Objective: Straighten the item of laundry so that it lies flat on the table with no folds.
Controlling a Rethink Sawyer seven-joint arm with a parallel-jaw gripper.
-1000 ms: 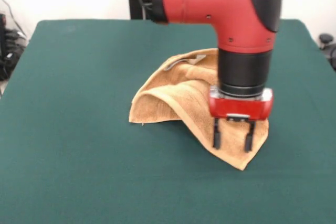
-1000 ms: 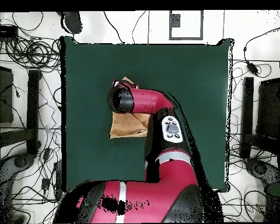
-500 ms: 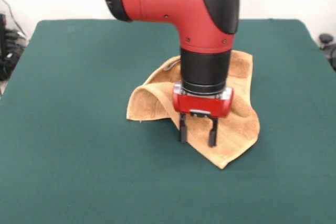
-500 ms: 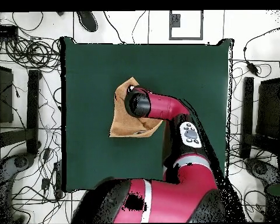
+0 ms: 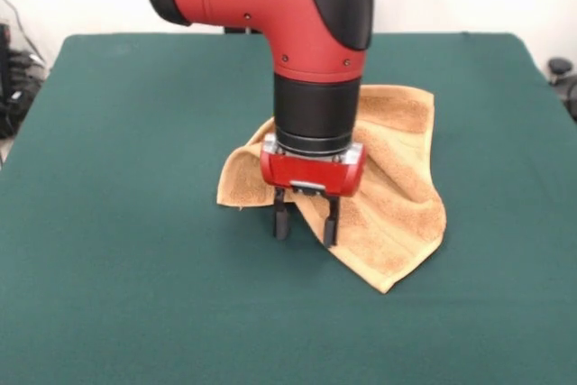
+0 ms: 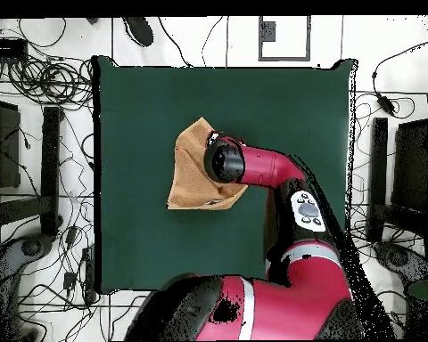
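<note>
Near the middle of the table [image 5: 117,295], the towel [image 5: 401,205] lies rumpled, one edge humped up in a fold. The gripper [image 5: 306,221] hangs over that fold's near edge, fingers apart and empty; most of the cloth spreads to its right in the front view.

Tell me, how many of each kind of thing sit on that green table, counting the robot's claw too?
Towel: 1
Gripper: 1, open, low over the towel's edge
Total: 2
</note>
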